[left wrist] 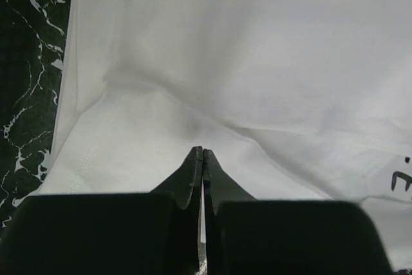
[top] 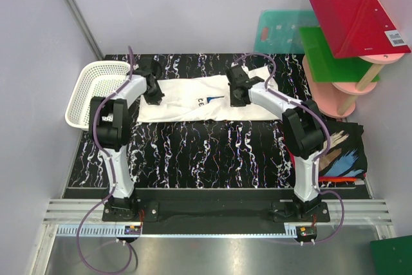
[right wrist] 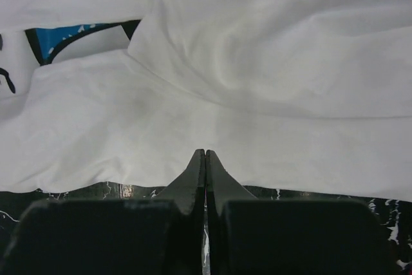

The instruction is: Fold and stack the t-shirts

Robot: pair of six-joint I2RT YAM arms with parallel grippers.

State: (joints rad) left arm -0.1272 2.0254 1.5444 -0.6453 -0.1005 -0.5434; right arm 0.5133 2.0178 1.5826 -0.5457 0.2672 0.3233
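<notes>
A white t-shirt (top: 193, 98) with a blue and black print lies as a long flat band across the far part of the table. My left gripper (top: 154, 93) is shut, with its tips on the shirt's left end (left wrist: 257, 62), and creases run toward them. My right gripper (top: 239, 93) is shut, with its tips just inside the shirt's near edge (right wrist: 212, 114). No cloth shows between either pair of fingers. A black t-shirt with brushstroke print (top: 341, 149) lies folded at the table's right edge. A red-orange one (top: 338, 178) peeks out beneath it.
A white mesh basket (top: 96, 91) stands at the far left, beside the left arm. Green and red plastic boards (top: 351, 30) on a pink stand crowd the far right corner. The black marbled table top (top: 212, 152) shows between the shirt and the arm bases.
</notes>
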